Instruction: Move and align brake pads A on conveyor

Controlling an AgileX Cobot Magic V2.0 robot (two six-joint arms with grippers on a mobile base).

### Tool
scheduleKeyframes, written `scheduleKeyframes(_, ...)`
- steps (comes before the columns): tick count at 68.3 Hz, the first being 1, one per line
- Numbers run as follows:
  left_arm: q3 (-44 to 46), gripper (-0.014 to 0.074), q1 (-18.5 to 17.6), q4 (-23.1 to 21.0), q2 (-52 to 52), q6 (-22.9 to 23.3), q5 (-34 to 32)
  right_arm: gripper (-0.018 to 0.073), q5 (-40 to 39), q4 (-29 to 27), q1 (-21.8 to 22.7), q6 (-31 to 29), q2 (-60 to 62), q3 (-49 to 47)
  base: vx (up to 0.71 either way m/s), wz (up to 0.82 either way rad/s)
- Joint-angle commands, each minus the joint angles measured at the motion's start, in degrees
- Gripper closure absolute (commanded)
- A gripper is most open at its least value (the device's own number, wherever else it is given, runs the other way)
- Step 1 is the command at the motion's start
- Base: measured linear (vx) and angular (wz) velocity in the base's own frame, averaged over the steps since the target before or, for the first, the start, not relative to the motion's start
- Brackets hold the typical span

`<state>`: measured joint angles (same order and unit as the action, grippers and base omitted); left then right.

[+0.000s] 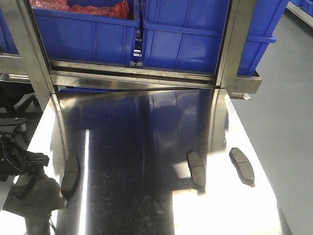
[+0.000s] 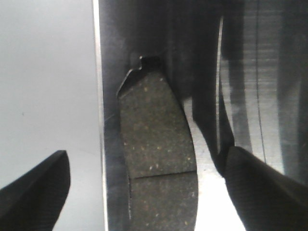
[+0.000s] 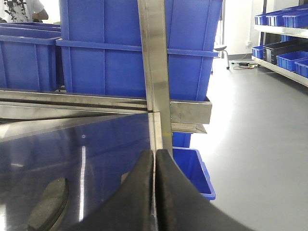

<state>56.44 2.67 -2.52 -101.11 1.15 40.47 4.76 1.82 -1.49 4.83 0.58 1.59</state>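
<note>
Now the left fingers [image 2: 41, 192] hang spread astride the brake pad [image 2: 154, 125] by the desk's [image 1: 137, 147] left edge; I'd lower squarely before closing. The right fingers [image 3: 168, 192] sit pressed together, empty.

The front-facing camera looked down from above the near edge of the steel bench [image 1: 146, 205], taking in its full width and the blue bins [image 1: 181, 39] racked beyond its far edge. The left wrist camera hung very close over the bench's left edge, pointing almost straight down through the spread left hand [image 2: 144, 156] at one brake pad [image 2: 159, 144], apparently the leftmost on the bench in the front view. The right wrist camera sat low at the bench's right side, facing level past the pressed-together right hand [image 3: 155, 192] toward the same bins and the steel post [image 3: 156, 72] at the bench's far right corner.
</note>
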Motion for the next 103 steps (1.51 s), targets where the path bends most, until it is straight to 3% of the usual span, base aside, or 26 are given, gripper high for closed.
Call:
scheduleKeyframes(1,1.3,0.0031,0.1,-0.4,2.0,-0.1,-1.2,0.0568,-4.2,0.4,0.3,-0.5,0.9,1.2,0.0,0.0)
scheduleKeyframes(18,1.3,0.0144,0.1,-0.4,2.1,-0.1,-1.1,0.0568,-4.2,0.4,0.3,-0.5,0.9,1.2,0.0,0.0)
scheduleKeyframes(52,1.3,0.0486,0.1,-0.4,2.1,-0.1,-0.4,0.0568,-4.2,0.4,0.3,-0.5,0.9,1.2,0.0,0.0)
scheduleKeyframes(89,1.0,0.0496,0.1,-0.4,11.3,-0.5,-1.7,0.0568,-4.2,0.4,0.3,-0.5,0.9,1.2,0.0,0.0)
scheduleKeyframes(103,-7.4,0.0493,0.1,-0.4,22.4,-0.5,-11.3,0.0568,-4.2,0.4,0.3,-0.5,0.9,1.2,0.0,0.0)
